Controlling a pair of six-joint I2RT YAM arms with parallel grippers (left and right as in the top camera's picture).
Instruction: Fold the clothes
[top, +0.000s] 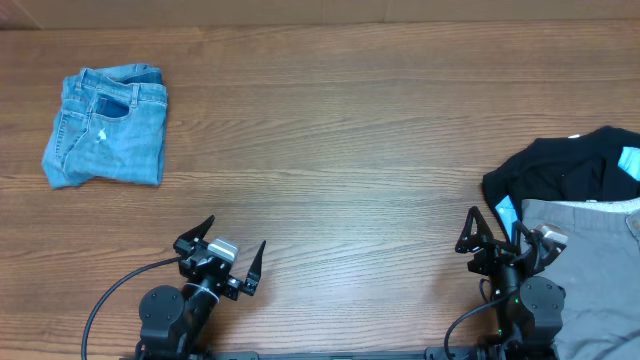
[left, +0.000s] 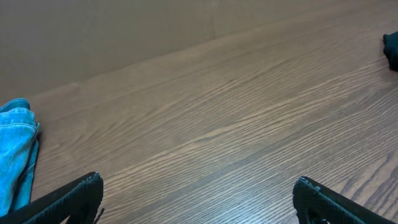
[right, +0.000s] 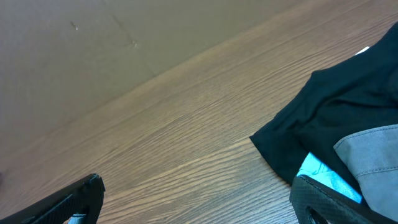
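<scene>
Folded light-blue denim shorts (top: 107, 127) lie at the far left of the table; their edge shows in the left wrist view (left: 15, 149). A crumpled black top (top: 565, 170) (right: 336, 106) sits at the right edge, with grey-khaki shorts (top: 590, 260) (right: 373, 155) lying over its near side. My left gripper (top: 236, 233) (left: 198, 180) hovers open over bare wood near the front edge, well away from the denim. My right gripper (top: 498, 222) (right: 196, 180) is open too, its right finger just beside the black top's edge, holding nothing.
A bright light-blue patch (right: 326, 174) shows between the black top and the grey shorts, close to my right finger. The wooden table (top: 330, 150) stretches between the two piles. A plain wall rises behind the table's far edge.
</scene>
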